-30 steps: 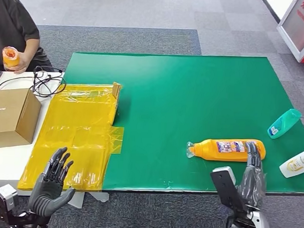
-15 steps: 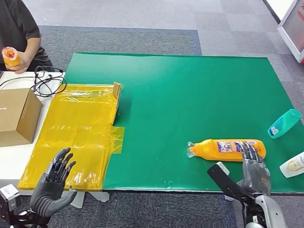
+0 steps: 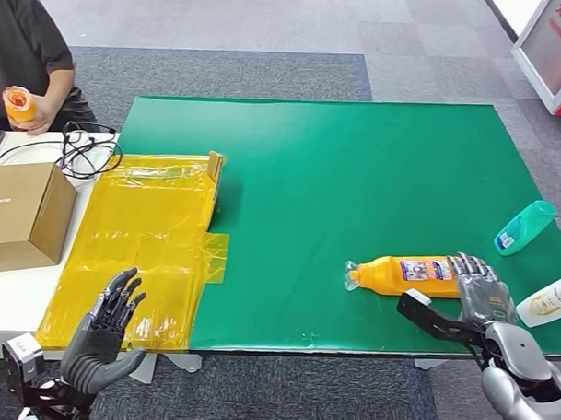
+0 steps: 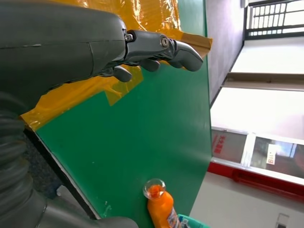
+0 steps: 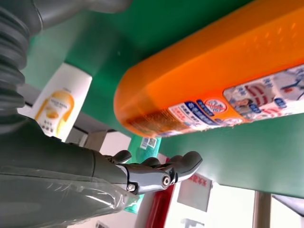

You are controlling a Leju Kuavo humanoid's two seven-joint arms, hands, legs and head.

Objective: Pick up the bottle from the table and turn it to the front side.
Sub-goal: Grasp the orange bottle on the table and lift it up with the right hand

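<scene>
Orange bottle [image 3: 415, 275] lies on its side nr the tabletop's [image 3: 334, 175] front edge twd the right corner, right hand [image 3: 485, 291] w/ fingers spread at its base, holding nothing, left hand [image 3: 103, 337] also spread wide, off front-left corner.

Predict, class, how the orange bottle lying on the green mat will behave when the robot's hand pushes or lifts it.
The orange bottle lies on its side, so it may roll on the green mat. Its glossy plastic probably feels slippery. Long and narrow, it may tilt if lifted by one end.
</scene>
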